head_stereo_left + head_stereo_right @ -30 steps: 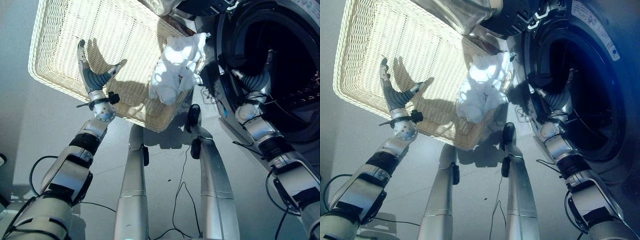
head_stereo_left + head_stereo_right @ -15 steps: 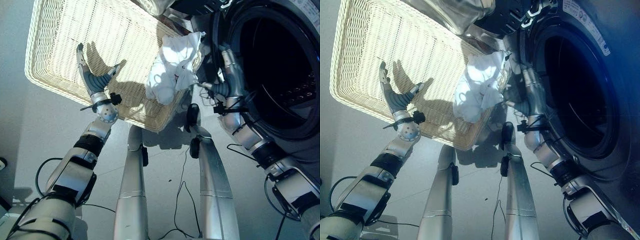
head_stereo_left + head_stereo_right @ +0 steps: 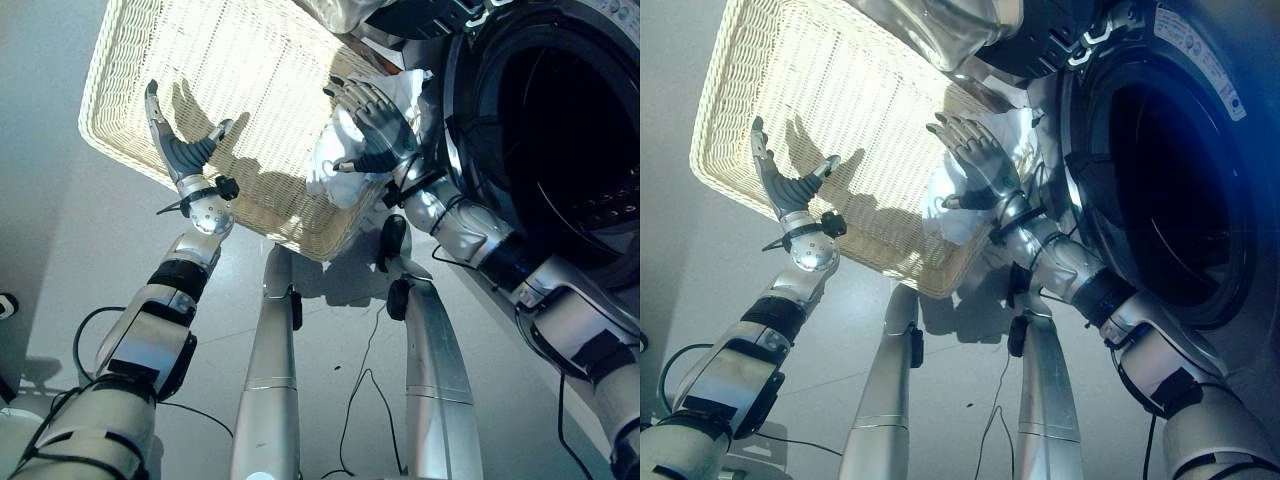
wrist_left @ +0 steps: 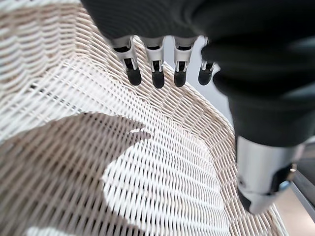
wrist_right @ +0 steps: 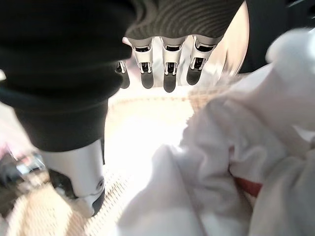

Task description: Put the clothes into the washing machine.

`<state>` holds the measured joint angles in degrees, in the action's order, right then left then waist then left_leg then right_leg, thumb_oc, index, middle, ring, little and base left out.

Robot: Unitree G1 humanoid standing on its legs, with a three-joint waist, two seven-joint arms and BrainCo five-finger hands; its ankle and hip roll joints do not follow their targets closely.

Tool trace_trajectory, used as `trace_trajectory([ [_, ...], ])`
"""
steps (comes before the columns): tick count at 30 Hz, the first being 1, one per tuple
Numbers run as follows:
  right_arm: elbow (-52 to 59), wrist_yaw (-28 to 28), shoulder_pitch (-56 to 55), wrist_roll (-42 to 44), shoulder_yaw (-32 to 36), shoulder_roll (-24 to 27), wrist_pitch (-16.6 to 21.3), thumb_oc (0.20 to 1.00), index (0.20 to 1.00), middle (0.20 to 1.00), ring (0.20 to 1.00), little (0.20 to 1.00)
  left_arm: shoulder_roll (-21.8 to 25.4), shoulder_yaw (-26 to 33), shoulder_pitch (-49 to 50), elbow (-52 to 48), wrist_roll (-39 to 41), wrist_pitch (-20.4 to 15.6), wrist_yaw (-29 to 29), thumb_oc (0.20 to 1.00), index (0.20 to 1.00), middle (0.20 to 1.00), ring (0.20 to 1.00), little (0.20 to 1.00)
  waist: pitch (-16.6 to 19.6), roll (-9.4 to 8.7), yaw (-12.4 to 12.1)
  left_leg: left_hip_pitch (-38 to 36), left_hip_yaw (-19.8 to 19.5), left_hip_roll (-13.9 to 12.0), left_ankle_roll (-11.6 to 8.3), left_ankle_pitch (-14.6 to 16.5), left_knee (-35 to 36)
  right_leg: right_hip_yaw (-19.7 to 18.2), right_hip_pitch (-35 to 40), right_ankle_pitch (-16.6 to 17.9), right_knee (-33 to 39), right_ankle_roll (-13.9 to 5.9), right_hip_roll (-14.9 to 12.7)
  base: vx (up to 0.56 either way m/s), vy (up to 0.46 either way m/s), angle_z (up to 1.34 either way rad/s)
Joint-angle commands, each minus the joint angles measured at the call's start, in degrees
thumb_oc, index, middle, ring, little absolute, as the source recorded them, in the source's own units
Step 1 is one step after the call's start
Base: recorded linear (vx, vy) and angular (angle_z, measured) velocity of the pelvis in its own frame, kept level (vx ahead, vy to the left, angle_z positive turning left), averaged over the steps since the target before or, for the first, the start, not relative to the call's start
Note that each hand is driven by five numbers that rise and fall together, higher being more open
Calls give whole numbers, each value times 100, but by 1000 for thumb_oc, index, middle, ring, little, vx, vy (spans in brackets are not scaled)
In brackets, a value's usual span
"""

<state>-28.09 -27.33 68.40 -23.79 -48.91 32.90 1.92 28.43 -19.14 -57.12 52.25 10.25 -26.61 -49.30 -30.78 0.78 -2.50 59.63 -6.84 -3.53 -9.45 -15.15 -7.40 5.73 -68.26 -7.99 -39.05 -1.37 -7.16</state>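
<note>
Right hand (image 3: 372, 128): fingers straight and spread, grasping nothing, poised over the white clothes (image 3: 335, 165), apparently not touching. Clothes lie in the wicker basket (image 3: 250, 80) at its corner nearest the washing machine (image 3: 560, 150). Left hand (image 3: 180, 150): fingers released, above the basket.

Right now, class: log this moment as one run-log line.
right hand: open, over white clothes | clothes: in wicker basket | left hand: open above basket | washing machine: door open

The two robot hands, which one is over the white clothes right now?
The right hand, fingers open, hovers above the white clothes at the wicker basket's corner beside the washing machine. The left hand is open over bare wicker.
</note>
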Motion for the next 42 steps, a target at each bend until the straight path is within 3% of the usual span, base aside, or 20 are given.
trace_trajectory([
  [1, -157, 337, 280, 20, -406, -168, -472, 1000, 1000, 1000, 1000, 1000, 3, 35, -434, 315, 147, -116, 50, 1000, 1000, 1000, 1000, 1000, 98, -26, -20, -125, 459, 646, 414, 773, -675, 366, 750, 1209, 1915, -494, 394, 19, -37, 3],
  [3, -598, 766, 578, 69, -658, -286, -820, 1000, 1000, 1000, 1000, 1000, 9, -41, -537, 419, 181, -156, 131, 1000, 1000, 1000, 1000, 1000, 98, -10, -95, -124, 436, 676, 417, 748, -678, 416, 754, 1232, 1904, -489, 383, 30, -43, 3],
  [13, -1847, 1772, 958, -239, -1023, -437, -1239, 1000, 1000, 1000, 1000, 1000, 31, -241, -731, 450, 214, -150, 242, 1000, 1000, 1000, 1000, 1000, 98, 5, -247, -55, 350, 736, 463, 712, -730, 533, 710, 1322, 1858, -502, 354, 19, -30, 5],
  [27, -1745, 2977, 902, -1052, -1344, 174, -672, 1000, 1000, 1000, 1000, 1000, 164, -313, -575, 118, 156, -76, 121, 1000, 1000, 1000, 1000, 1000, 98, -94, -177, 43, 315, 731, 475, 700, -806, 529, 592, 1397, 1788, -522, 373, 0, 0, 0],
  [31, -1479, 3121, 829, -887, -1367, 353, -542, 1000, 1000, 1000, 1000, 1000, 220, -317, -534, 16, 144, -29, 78, 1000, 1000, 1000, 1000, 1000, 98, -128, -137, 58, 320, 727, 470, 694, -813, 518, 573, 1403, 1784, -519, 389, 0, 0, 0],
  [34, -874, 3537, 678, -534, -1233, 662, -497, 1000, 1000, 1000, 1000, 1000, 367, -237, -411, -140, 126, 12, 100, 1000, 1000, 1000, 1000, 1000, 98, -205, -74, 89, 321, 698, 448, 704, -841, 483, 534, 1390, 1746, -516, 413, 2, 0, 1],
  [42, 12, 4216, 523, -556, -1170, 1177, -435, 1000, 1000, 1000, 1000, 1000, 624, -49, -231, -322, 104, 94, 166, 1000, 1000, 1000, 1000, 1000, 98, -369, 27, 75, 306, 661, 426, 744, -869, 452, 556, 1382, 1756, -512, 456, 4, -1, 3],
])
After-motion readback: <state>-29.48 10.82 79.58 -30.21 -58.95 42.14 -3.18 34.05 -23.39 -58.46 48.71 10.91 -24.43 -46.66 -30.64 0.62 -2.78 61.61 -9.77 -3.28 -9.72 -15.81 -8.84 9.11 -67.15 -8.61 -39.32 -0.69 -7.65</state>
